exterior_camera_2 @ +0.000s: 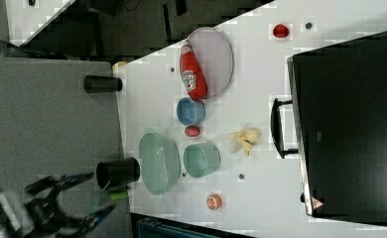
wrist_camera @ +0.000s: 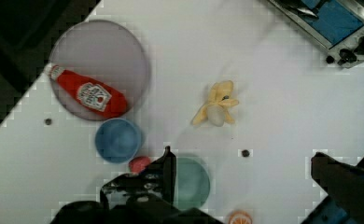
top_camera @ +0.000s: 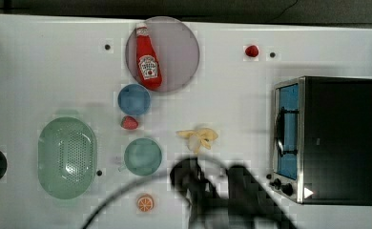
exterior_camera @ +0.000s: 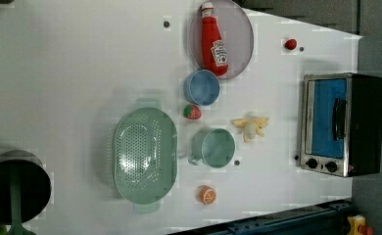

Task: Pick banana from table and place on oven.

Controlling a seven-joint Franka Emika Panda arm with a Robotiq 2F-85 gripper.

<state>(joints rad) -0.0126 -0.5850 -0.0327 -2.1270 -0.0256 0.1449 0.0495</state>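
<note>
Pale yellow banana lies loose on white desk, between green cup and toaster oven, touching neither. Hand hangs high, fingers spread wide, empty — looks poised for descent. Oven's black top bare.

We see a pale yellow banana on the white table, and an oven with a black top and blue glass door. The ketchup bottle is red with a white label, on a grey plate. The colander is mint green, dotted with holes.
</note>
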